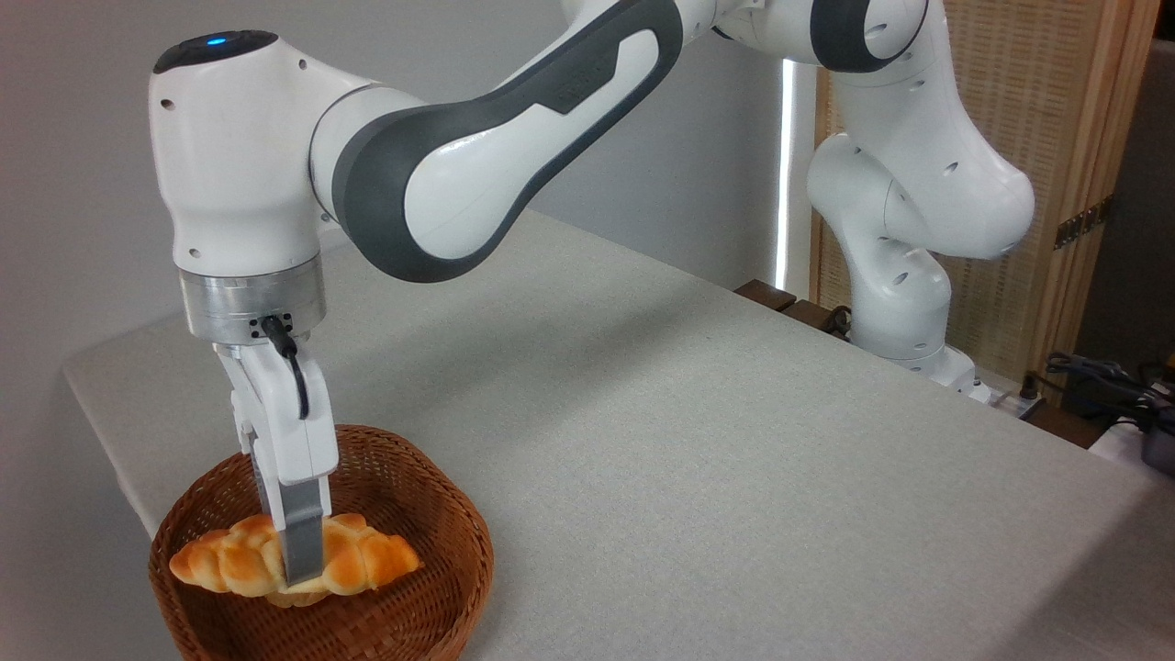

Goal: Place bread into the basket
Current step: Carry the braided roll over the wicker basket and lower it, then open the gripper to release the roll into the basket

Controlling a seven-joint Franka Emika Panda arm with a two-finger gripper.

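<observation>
The braided golden-orange bread (363, 557) lies crosswise inside the brown wicker basket (441, 514) at the lower left, with my gripper at its middle. My gripper (298, 574) points straight down into the basket and is opening around the loaf, its near grey finger (301, 542) crossing the front of it. A sliver of a pale bun (296, 599) peeks out right under the loaf, mostly hidden by it.
The basket stands near the front left corner of the grey table (688, 459), close to its left edge. The arm's white base (904, 312) rises at the table's far right, with cables (1102, 376) beyond it.
</observation>
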